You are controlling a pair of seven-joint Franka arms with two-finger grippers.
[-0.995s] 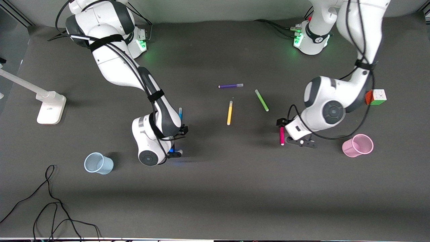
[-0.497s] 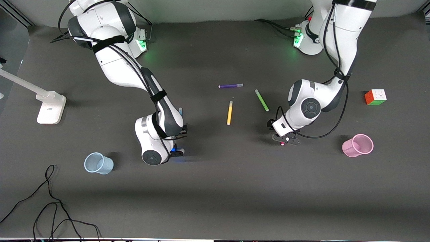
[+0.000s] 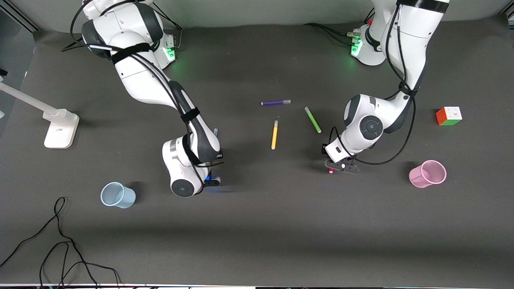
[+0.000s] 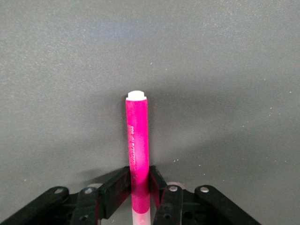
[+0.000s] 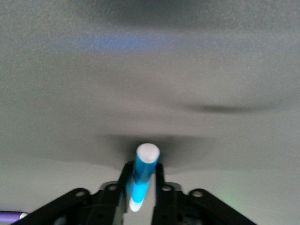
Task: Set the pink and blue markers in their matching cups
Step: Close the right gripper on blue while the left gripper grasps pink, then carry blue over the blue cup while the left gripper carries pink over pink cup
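2 white Franka arms work low over a dark grey table (image 3: 281, 224), each with a felt-tip pen in its pincer. The left gripper (image 4: 139, 187) has its 2 black fingers (image 4: 116, 190) pressed tight against the magenta-pink marker (image 4: 137, 140), gripping it near the pale cap end, the white end plug pointing away from the wrist camera. In the front view the left gripper (image 3: 336, 167) sits down at the tabletop, only the marker's pink tip (image 3: 331, 170) showing beneath it. The light pink mesh-textured plastic cup (image 3: 428, 174) stands well apart, toward the left arm's end of the table.

The right gripper (image 5: 140, 187) is likewise clamped — its fingers (image 5: 160, 187) closed on the bright blue marker (image 5: 141, 178). From the front, the right gripper (image 3: 209, 180) is also low at the tabletop, the marker's pale end (image 3: 215, 131) peeking out past the forearm. The pale blue smooth plastic cup (image 3: 117, 195) stands toward the right arm's end, nearer the camera.

Mid-table lie a purple marker (image 3: 276, 102), a yellow marker (image 3: 274, 135) and a green marker (image 3: 313, 119). A colourful puzzle cube (image 3: 448, 115) sits farther from the camera than the pink cup.
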